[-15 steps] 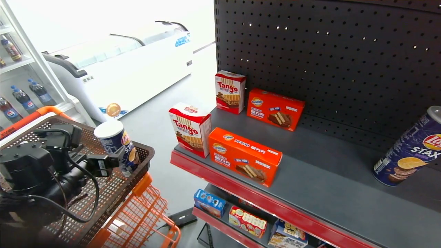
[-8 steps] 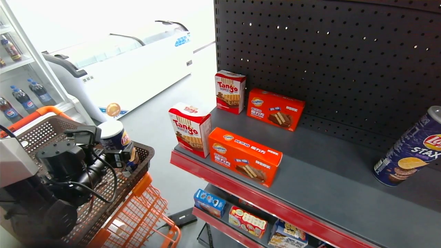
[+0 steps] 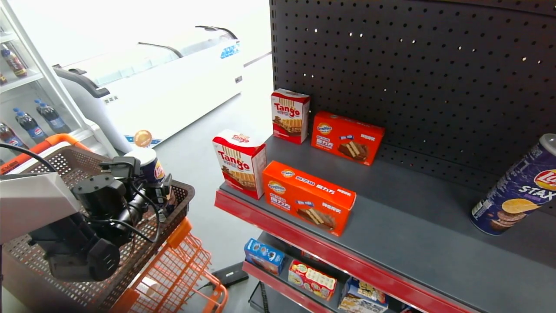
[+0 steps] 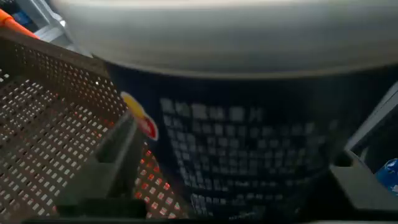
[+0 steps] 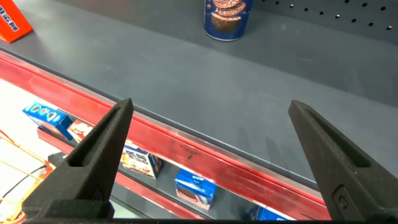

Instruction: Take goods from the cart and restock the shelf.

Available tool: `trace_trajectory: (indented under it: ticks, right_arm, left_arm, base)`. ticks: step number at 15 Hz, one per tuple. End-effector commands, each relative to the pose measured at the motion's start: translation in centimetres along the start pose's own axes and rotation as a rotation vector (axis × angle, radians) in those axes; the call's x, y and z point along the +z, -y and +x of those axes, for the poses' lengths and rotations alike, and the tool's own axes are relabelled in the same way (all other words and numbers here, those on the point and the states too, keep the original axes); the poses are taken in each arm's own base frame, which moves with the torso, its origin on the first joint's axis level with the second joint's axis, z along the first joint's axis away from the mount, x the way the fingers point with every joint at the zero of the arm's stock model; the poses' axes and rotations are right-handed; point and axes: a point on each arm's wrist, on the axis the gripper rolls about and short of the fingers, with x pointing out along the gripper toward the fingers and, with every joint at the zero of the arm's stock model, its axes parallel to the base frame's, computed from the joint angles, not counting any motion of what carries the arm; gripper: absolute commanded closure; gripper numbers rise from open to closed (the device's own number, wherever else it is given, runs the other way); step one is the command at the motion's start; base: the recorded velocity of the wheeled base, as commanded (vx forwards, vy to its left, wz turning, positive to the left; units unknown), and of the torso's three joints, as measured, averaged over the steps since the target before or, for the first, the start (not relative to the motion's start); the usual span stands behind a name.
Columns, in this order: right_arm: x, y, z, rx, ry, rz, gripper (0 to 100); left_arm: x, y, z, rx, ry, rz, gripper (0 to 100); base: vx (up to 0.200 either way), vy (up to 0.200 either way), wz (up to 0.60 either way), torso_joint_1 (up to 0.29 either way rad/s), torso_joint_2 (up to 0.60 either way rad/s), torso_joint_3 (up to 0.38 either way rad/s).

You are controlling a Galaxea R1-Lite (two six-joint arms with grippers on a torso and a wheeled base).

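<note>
Orange bars make up the cart, and a brown basket sits on top of it. One blue chip can stands upright in that basket, so it is not on the shelf yet. The left gripper is right at the can, but the pictures do not tell if it squeezes the can or not. The right gripper is wide open with nothing in it, and it hangs over the front of the grey shelf. The job looks partly done. A second chip can, red wafer boxes and orange boxes are up there already, with lots of bare room between them. Behind them is a black board with holes. Off to the side stand a white freezer and a fridge with bottles, on a grey floor.
</note>
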Motion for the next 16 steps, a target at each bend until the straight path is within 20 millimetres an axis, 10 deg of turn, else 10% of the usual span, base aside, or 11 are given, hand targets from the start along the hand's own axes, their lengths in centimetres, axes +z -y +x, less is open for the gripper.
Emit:
trace_trajectory:
  ticks: [1,5,9,16]
  right_arm:
    - [0.0,0.0,0.0,0.002,0.0,0.001,0]
    - [0.0,0.0,0.0,0.0,0.0,-0.001,0]
    - [0.0,0.0,0.0,0.0,0.0,-0.001,0]
    - [0.0,0.0,0.0,0.0,0.0,-0.001,0]
  left_arm:
    - [-0.1,0.1,0.2,-0.002,0.001,0.0,100]
    - [0.8,0.9,-0.3,-0.02,0.025,-0.006,100]
    - [6.0,0.9,-2.2,-0.039,0.145,0.004,100]
    - [13.2,0.0,-10.6,-0.201,0.173,0.006,100]
  base:
    - [0.0,0.0,0.0,0.0,0.0,0.0]
    - [0.0,0.0,0.0,0.0,0.0,0.0]
    - [0.0,0.0,0.0,0.0,0.0,0.0]
    - [0.0,0.0,0.0,0.0,0.0,0.0]
